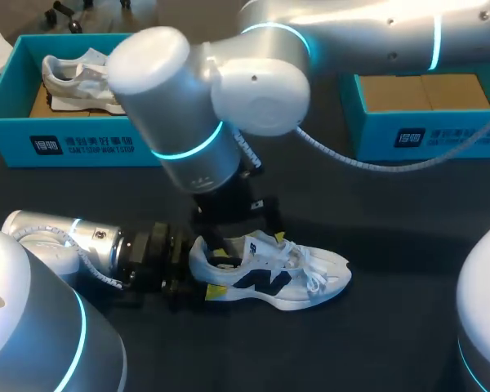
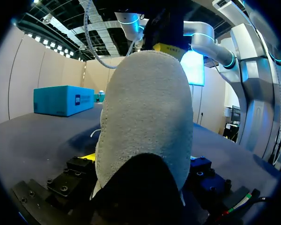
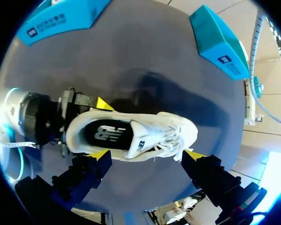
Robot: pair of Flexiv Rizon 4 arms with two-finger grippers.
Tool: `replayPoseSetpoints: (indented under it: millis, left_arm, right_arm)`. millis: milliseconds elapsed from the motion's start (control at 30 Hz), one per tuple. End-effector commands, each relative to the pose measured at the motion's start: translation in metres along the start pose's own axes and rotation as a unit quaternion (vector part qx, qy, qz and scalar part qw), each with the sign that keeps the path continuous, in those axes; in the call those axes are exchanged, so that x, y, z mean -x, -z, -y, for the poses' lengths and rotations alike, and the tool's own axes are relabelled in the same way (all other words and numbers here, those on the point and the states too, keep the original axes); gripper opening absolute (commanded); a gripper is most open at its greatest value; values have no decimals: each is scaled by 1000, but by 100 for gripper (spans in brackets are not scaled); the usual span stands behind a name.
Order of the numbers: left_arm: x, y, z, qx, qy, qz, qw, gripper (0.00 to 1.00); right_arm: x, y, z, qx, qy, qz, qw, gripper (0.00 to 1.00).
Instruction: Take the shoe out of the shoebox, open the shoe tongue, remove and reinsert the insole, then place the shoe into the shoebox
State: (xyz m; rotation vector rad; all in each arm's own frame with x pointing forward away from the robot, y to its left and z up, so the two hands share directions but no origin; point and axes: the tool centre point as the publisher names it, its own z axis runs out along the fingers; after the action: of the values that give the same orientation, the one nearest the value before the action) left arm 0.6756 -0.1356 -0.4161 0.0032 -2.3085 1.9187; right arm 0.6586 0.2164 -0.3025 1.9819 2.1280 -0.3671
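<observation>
A white sneaker (image 1: 286, 273) with a dark logo lies on its sole on the black table, toe pointing right. My left gripper (image 1: 214, 274) comes in from the lower left and is shut on the sneaker's heel (image 2: 145, 117), one finger on each side. My right gripper (image 3: 145, 154) hangs open just above the sneaker (image 3: 140, 133), with nothing between its fingers. Looking down from the right wrist, I see the dark insole (image 3: 105, 132) in the shoe's mouth, and the tongue (image 3: 139, 140) lying under the laces.
A teal shoebox (image 1: 33, 143) at the back left holds a second pale sneaker (image 1: 77, 82). Another teal shoebox (image 1: 408, 135) stands at the back right with a bare cardboard floor. My right arm (image 1: 253, 82) stretches across the middle of the table.
</observation>
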Motion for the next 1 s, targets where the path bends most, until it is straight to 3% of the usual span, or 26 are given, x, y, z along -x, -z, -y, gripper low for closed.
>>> replayPoseSetpoints:
  millis: [33, 400, 667, 1000]
  left_arm:
    - [0, 0, 1, 1, 0, 1, 1000, 0]
    - [0, 0, 1, 1, 0, 1, 1000, 0]
    - [0, 0, 1, 1, 0, 1, 1000, 0]
    - [0, 0, 1, 1, 0, 1, 1000, 0]
  right_arm:
    - [-3, -7, 5, 10, -161, 80, 984, 100]
    - [-1, -23, -6, 25, -168, 64, 983, 100]
    - [-12, -24, -12, 20, -182, 67, 981, 100]
    - [4, -39, -8, 22, -218, 46, 974, 100]
